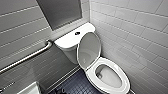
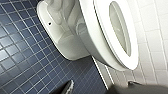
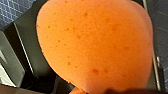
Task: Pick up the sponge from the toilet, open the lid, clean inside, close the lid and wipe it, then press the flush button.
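Toilet [image 1: 125, 83] stands in the far-right corner, bowl near, tank [image 1: 65, 41] against the far wall [image 1: 22, 27]. Flush button [image 1: 77, 33] on tank top, at the middle. Lid [image 1: 88, 51] upright between tank and bowl. Right wall [image 1: 140, 37] just beside the bowl. Grab bar [image 1: 27, 58] on the far wall, left of tank. Floor [image 1: 75, 83] near-left of bowl. Sponge [image 3: 95, 45] in right jaws, floor behind it.

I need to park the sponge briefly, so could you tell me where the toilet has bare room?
For the sponge, the tank top is bare both sides of the flush button, widest toward the grab bar. The seat ring is bare. Crowded: between raised lid and tank.
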Motion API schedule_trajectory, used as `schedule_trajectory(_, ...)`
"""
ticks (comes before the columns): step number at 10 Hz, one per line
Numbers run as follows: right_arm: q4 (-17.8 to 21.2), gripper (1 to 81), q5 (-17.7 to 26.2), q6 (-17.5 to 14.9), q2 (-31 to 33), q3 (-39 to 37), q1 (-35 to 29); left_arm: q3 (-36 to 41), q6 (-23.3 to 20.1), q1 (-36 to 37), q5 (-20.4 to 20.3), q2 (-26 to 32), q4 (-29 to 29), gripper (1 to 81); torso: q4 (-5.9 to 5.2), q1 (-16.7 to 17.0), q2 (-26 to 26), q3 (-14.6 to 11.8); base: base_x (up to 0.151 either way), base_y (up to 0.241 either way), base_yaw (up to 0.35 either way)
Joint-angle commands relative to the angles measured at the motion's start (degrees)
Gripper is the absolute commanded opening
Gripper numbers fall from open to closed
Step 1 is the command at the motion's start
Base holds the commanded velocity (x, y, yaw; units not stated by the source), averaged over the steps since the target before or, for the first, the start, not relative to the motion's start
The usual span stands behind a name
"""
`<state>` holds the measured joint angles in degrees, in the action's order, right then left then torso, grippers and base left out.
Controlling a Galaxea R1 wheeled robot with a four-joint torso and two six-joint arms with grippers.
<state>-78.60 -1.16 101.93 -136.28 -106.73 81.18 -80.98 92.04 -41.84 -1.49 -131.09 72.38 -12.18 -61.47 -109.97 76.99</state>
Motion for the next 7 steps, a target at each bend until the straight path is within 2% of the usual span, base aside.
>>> schedule_trajectory(1,-1.64,1.0,-1.13,0.03,-1.39,-6.2,0.18,-2.25,8.07,9.61,-0.09,-1.38,-0.13,81.1,0.0,0.0,0.0,0.05,0.0,0.0,0.0)
schedule_trajectory(3,-2.51,1.0,-4.29,-0.06,-1.83,-8.05,0.61,-4.8,13.86,12.61,-0.27,-2.52,-1.0,81.1,0.0,-0.02,0.0,-0.18,0.0,0.0,0.0)
schedule_trajectory(5,-5.06,1.0,-4.29,-0.24,-2.53,-8.83,1.49,-6.12,19.56,16.2,-0.36,-2.43,-1.45,81.1,0.0,-0.02,0.0,-0.15,0.0,0.0,0.0)
schedule_trajectory(7,-5.86,1.0,-4.29,-0.24,-2.97,-9.36,1.58,-6.47,25.03,18.67,-0.36,-1.65,-1.36,81.1,0.0,-0.02,0.0,-0.15,0.0,0.0,0.0)
